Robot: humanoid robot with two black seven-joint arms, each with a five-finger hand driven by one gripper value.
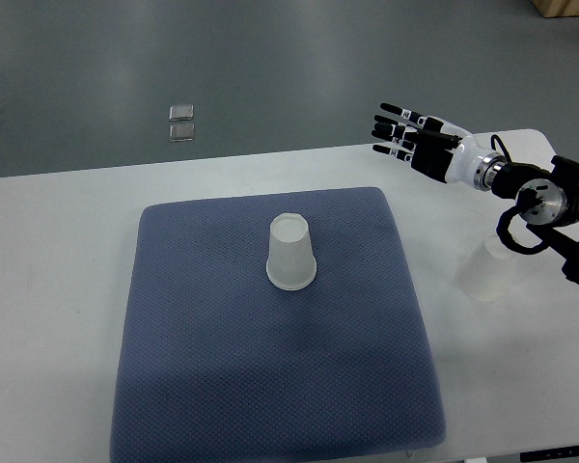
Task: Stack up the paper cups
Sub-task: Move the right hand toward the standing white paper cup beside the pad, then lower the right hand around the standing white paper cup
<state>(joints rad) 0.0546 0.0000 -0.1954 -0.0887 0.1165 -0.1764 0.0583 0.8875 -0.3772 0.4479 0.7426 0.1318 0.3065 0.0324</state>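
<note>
Top view: nearest the robot's side, the blue mat point(270, 386) takes up most of the white table point(58, 241), and on its middle a paper cup point(291, 253) stands upside down, its long axis upright. A second cup point(486, 272) stands inverted on bare table just off the mat's right edge, partly under the right forearm. Farther back, the right hand point(415, 140) hovers over the table's far edge, fingers point(391, 127) spread straight and holding nothing, so the second cup lies nearer to it, below and toward the robot.
</note>
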